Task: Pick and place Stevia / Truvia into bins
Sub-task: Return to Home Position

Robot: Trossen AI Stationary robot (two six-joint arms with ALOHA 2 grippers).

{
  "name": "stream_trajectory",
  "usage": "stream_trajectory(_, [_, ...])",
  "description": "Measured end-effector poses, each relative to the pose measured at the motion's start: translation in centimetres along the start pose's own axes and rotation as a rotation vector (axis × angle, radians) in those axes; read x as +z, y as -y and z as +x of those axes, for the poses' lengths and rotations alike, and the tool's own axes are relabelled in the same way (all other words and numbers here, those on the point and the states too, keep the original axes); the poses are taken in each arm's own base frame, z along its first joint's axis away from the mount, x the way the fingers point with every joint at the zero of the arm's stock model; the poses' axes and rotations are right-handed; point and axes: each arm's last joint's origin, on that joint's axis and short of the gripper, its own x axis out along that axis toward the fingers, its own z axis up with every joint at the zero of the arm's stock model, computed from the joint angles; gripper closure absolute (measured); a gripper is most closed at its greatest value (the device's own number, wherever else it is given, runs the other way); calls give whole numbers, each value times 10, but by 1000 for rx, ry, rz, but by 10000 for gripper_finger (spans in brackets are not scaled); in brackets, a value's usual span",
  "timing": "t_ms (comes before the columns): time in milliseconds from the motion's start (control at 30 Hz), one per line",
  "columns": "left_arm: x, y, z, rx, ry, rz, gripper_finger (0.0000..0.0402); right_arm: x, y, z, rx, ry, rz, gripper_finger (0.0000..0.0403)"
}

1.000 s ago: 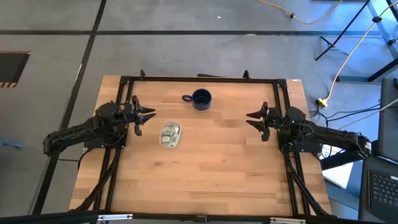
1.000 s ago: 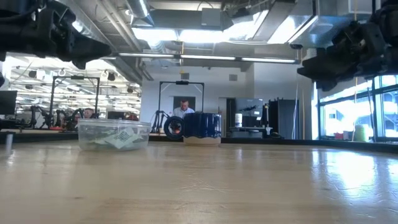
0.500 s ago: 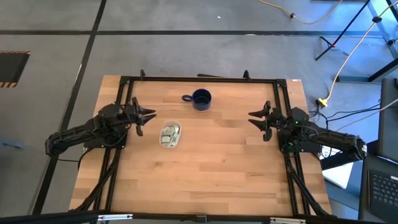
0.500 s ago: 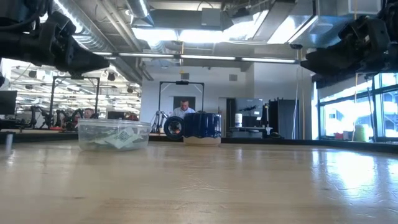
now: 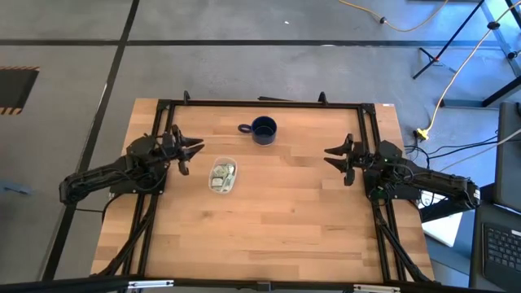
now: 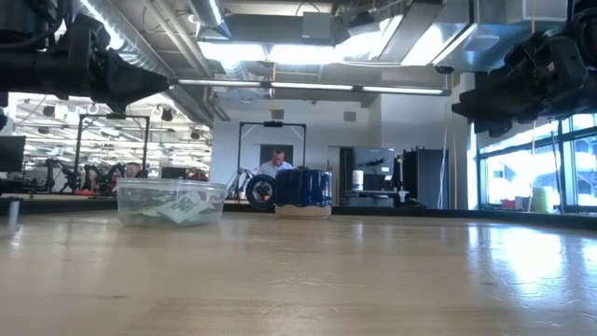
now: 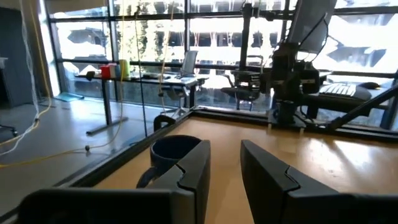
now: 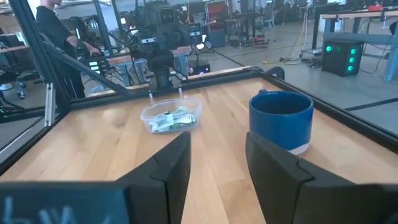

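sachets [image 8: 171,121] lie in the tub [image 8: 186,103]; left gripper [image 5: 192,156] and right gripper [image 5: 332,156] hang open, empty; draw both back high, clear of it.

You have a dark blue mug [image 5: 264,129] standing upright near the far edge of the wooden desk [image 5: 269,232], its handle pointing left. A yellow cable [image 5: 446,77] runs over the grey floor [image 5: 244,69] off the far right corner. A keyboard [image 5: 503,248] lies beside the desk's right side. A person [image 6: 274,164] is in the room behind the mug.

High cam straight down, low cam level w/ table [image 5: 269,228], wrist cams inward, mug [image 5: 264,129] shared.
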Motion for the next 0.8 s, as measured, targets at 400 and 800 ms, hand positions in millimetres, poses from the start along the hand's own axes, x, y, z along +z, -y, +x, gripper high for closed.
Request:
stream_trajectory(400, [-6, -4, 0, 141, -57, 42, 320, 0, 0, 0, -6, -1, -52, 246])
stream_trajectory(800, [-6, -4, 0, 141, -60, 42, 320, 9, 1, 0, -68, 93, -44, 246])
